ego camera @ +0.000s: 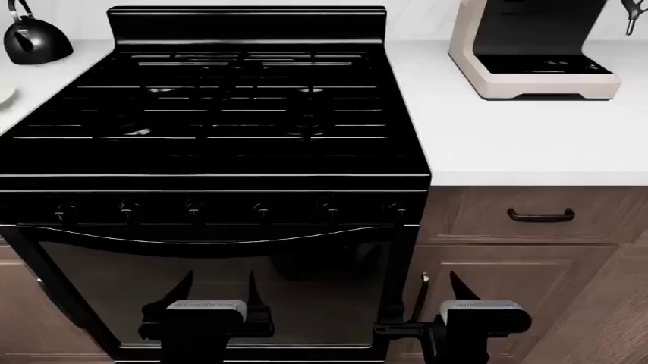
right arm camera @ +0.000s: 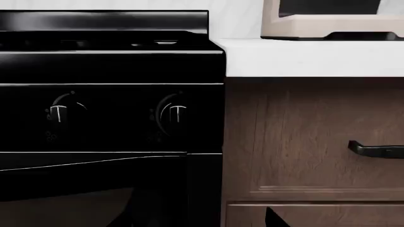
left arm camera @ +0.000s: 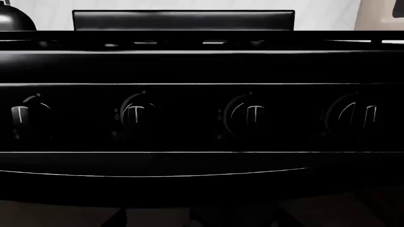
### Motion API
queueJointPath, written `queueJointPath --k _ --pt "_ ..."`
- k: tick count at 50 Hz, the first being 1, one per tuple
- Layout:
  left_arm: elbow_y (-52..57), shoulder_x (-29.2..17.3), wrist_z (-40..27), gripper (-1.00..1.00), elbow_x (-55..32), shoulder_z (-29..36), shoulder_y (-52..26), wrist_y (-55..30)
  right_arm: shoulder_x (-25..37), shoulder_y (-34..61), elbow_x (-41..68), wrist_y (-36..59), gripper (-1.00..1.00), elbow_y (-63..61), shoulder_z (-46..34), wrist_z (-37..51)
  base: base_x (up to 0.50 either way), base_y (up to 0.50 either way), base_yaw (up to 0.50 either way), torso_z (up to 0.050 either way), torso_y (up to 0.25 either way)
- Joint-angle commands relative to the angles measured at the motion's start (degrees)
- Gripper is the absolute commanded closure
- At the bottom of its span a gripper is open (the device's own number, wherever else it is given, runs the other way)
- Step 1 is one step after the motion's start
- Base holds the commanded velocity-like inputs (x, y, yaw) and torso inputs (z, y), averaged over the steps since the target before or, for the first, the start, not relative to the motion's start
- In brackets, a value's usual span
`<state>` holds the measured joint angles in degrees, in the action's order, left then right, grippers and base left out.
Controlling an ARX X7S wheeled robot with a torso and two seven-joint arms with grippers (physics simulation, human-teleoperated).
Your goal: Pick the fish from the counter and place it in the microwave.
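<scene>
The fish is out of view in every frame, and so is the microwave. The white counter runs to the right of the black stove, and a strip of it lies on the stove's left. Both arms hang low in front of the oven door and the brown cabinet. My left gripper is open with nothing between its dark fingers, facing the stove's knob panel. My right gripper is also open and empty, level with the seam between the oven and the brown cabinet. One of its fingertips shows dark against the wood.
A black kettle stands at the back left, with the rim of a cream plate just below it. A beige coffee machine sits on the right counter. The drawer under it has a dark handle.
</scene>
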<state>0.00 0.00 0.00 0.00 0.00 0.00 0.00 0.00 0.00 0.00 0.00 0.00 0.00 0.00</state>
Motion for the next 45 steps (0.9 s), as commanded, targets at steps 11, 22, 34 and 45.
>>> queueJointPath --k 11,22,34,45 --pt "23.9 -4.7 -0.6 -1.00 -4.7 2.4 2.3 -13.0 4.3 -1.1 6.6 16.8 -1.00 -23.7 -4.2 -0.5 0.00 0.00 0.00 0.000 0.000" --pt "44.3 -9.0 -0.9 -1.00 -10.1 -1.0 0.1 -28.8 7.1 2.2 14.9 33.6 -1.00 -44.0 -0.9 0.4 0.00 0.00 0.00 0.000 0.000" --pt "59.0 -11.8 -1.7 -1.00 -16.9 -6.9 -3.1 -40.0 9.4 9.4 24.1 48.3 -1.00 -58.9 7.1 3.9 0.00 0.00 0.00 0.000 0.000" --pt "59.7 -22.8 -15.7 -1.00 -31.1 -7.9 -2.2 -34.4 20.3 9.9 36.3 41.2 -1.00 -59.8 5.5 17.6 0.01 0.22 0.00 0.000 0.000"
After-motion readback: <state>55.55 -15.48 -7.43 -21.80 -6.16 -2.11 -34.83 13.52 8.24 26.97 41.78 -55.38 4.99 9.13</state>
